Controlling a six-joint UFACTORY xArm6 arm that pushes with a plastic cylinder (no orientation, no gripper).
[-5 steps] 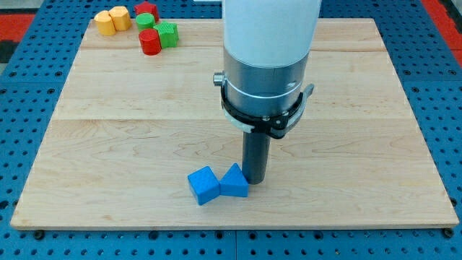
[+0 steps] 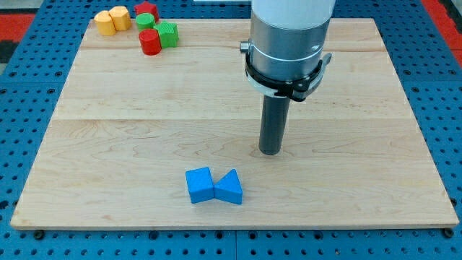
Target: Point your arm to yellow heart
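Wooden table (image 2: 130,123) on blue pegboard holds 8 blocks. No pincer here, only a rod: my tip (image 2: 270,152) holds nothing, up-right of 2 touching blue blocks, a cube (image 2: 199,185) and a triangle (image 2: 230,188). Far up-left of my tip: 2 yellow blocks, one likely the yellow heart (image 2: 105,22), the other (image 2: 120,16); 2 red (image 2: 150,42) (image 2: 146,9); 2 green (image 2: 167,34) (image 2: 145,21).

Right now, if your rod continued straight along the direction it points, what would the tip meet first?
Only the wooden board: my tip points down at bare wood, probably touching. The blue cube and blue triangle lie lower left, apart from it.
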